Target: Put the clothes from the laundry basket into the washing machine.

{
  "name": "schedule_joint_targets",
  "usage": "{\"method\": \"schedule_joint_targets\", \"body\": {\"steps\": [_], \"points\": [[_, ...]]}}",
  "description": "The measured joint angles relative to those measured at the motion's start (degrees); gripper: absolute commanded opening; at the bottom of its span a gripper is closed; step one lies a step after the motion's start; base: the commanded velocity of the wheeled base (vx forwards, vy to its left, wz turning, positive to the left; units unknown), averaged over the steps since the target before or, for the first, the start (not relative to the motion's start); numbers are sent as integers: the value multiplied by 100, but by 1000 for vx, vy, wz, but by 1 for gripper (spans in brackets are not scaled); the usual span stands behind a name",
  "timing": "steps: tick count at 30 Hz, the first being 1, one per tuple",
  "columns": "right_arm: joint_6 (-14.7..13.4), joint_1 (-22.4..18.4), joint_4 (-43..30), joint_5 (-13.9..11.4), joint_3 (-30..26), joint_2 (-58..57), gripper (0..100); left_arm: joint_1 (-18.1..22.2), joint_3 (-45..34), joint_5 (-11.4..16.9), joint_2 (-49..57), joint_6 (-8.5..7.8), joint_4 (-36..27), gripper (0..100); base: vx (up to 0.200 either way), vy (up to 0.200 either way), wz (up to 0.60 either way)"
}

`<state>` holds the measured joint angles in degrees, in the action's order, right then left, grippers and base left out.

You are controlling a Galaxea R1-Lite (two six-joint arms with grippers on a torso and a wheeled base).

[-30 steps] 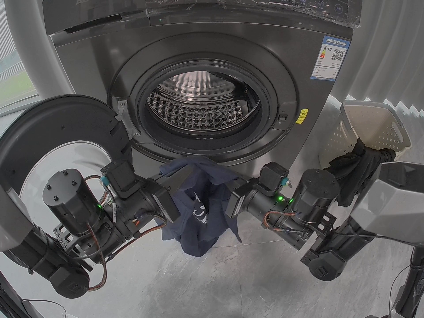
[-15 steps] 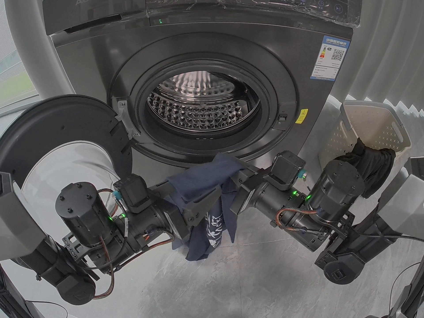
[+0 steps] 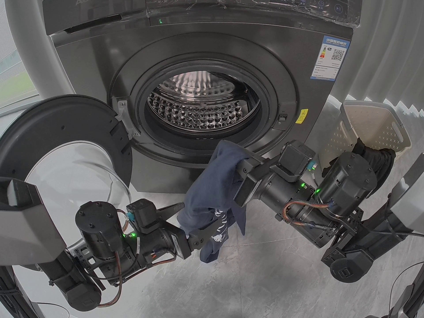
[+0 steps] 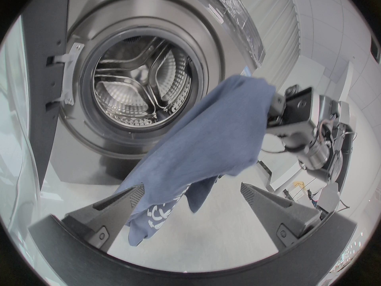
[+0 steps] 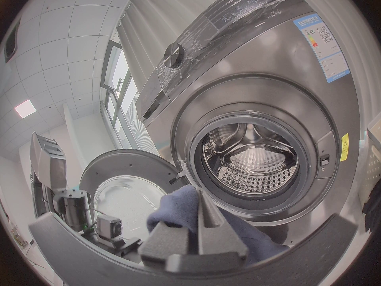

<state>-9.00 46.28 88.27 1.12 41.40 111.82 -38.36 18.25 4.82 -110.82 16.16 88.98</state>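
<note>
Navy garment (image 3: 207, 191) tight in right gripper (image 5: 199, 198), before open washing machine (image 3: 198, 40).

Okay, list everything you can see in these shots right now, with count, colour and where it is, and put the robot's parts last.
Front-loading metal washing machine: 1, dark grey, straight ahead.
Round washer door: 1, dark grey with a clear window, swung open on the robot's left.
Perforated steel drum: 1, silver, inside the opening, no clothes seen in it.
Navy cloth T-shirt with white print: 1, navy, hanging in front of the opening's lower rim.
Perforated plastic laundry basket: 1, white, on the floor right of the machine.
Black garment: 1, black, draped over the basket's rim.
Tiled floor: grey.
Right gripper: 1, black, shut on the T-shirt's top.
Left gripper: 1, black, open, by the T-shirt's lower end.
</note>
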Motion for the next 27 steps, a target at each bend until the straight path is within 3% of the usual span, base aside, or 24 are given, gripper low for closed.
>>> {"method": "schedule_joint_targets", "body": {"steps": [18, 27], "points": [[11, -72, -30, 207, 311, -20, 0, -146, -469, 18, -255, -13, 0, 100, 0, 0, 0], [11, -57, -41, 207, 396, 2, 0, -102, -17, -9, -725, -62, 0, 100, 0, 0, 0]]}}
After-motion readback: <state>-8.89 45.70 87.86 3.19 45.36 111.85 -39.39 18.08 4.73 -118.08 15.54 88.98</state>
